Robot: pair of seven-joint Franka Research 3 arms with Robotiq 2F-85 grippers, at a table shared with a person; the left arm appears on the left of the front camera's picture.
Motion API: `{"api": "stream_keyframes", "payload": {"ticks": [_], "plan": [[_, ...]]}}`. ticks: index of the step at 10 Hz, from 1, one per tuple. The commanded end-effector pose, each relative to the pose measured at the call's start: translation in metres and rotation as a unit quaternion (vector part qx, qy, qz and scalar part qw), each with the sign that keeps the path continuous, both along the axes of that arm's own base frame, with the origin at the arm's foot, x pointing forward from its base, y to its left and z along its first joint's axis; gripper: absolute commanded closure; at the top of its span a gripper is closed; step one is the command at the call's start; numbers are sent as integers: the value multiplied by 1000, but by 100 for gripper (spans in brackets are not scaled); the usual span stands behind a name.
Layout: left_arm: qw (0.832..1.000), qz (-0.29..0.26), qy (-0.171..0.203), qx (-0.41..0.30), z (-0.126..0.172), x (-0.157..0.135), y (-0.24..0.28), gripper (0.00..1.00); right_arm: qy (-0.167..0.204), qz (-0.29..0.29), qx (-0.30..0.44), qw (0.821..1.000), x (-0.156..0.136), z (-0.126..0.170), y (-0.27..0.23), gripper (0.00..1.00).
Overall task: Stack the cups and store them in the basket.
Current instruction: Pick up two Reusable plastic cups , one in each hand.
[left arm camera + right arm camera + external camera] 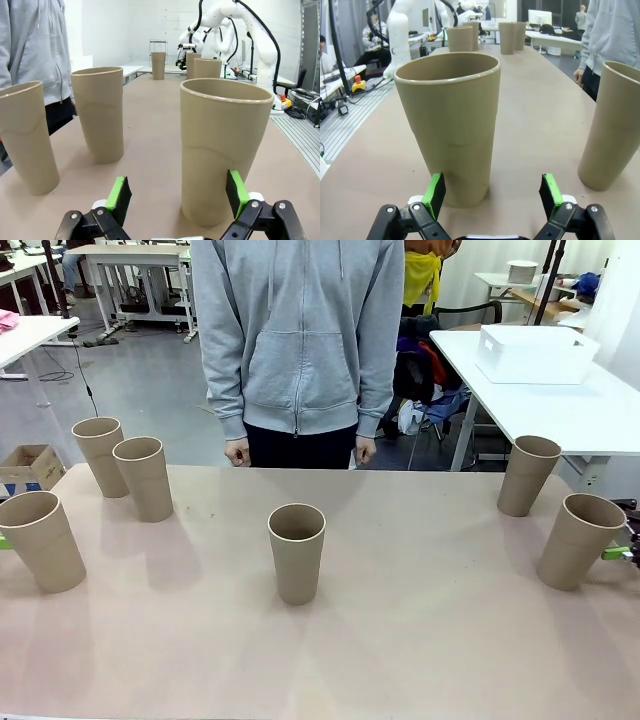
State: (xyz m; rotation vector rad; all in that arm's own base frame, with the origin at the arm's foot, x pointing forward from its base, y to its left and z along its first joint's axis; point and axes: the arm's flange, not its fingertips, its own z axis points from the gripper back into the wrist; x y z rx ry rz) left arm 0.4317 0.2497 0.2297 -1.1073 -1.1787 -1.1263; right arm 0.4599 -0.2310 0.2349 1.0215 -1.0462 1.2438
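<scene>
- Front view: six cups [296,552] stand upright and apart on the table [420,640], none nested yet. Three are at the left, one is in the middle and two are at the right.
- The basket [535,353] sits on a side table at the far right, across a gap and well apart from every cup. Carrying a stack there looks like a long reach, and a tall stack could sway or shed a cup on the way.
- The person [297,340] stands at the far edge with a hand [237,452] hanging near the rim, out of the way of any cup.
- Left wrist view: the left gripper [178,194] is spread wide and holds nothing.
- The left cup [225,150] is not centred between the pads. It stands to one side, with one pad [236,192] in front of its wall. Going forward on this line would likely drive that pad into the cup and shove or tip it.
- Two more cups [100,112] stand near on the other side and could be clipped by a swing.
- Right wrist view: the right gripper [491,194] is also fully apart and empty.
- The right cup [450,125] is offset toward one pad [436,192], so the same risk applies: a push instead of a grip.
- A neighbour cup [615,135] stands near on the other side and leaves little room to sidestep.
</scene>
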Motion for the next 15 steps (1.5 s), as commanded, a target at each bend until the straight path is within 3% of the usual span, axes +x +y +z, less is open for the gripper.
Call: {"api": "stream_keyframes", "payload": {"ticks": [1,8,15], "plan": [[1000,10,-6,-14,-3,-3,-4,0,-20,19,20,999,-8,-9,-1,0],[1000,6,4,-20,-7,-1,-5,0,-4,67,49,997,-8,-27,9,0],[1000,-15,1,-20,-11,-4,-14,0,5,69,51,996,-11,-33,19,0]]}}
